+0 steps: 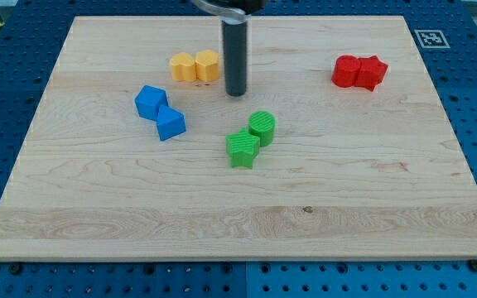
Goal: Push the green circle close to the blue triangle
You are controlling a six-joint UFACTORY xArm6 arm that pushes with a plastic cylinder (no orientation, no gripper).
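Note:
The green circle [262, 127] is a short green cylinder near the board's middle. It touches a second green block [243, 149] at its lower left. Two blue blocks sit left of centre, touching: an upper one [151, 102] and a lower one [171, 123]. The lower one is the triangle. My tip [236, 92] rests on the board above and slightly left of the green circle, apart from it, and to the right of the blue blocks.
Two yellow blocks [195, 66] touch each other just left of the rod near the view's top. Two red blocks [359, 72] sit together at the upper right. The wooden board [238, 232] lies on a blue perforated table.

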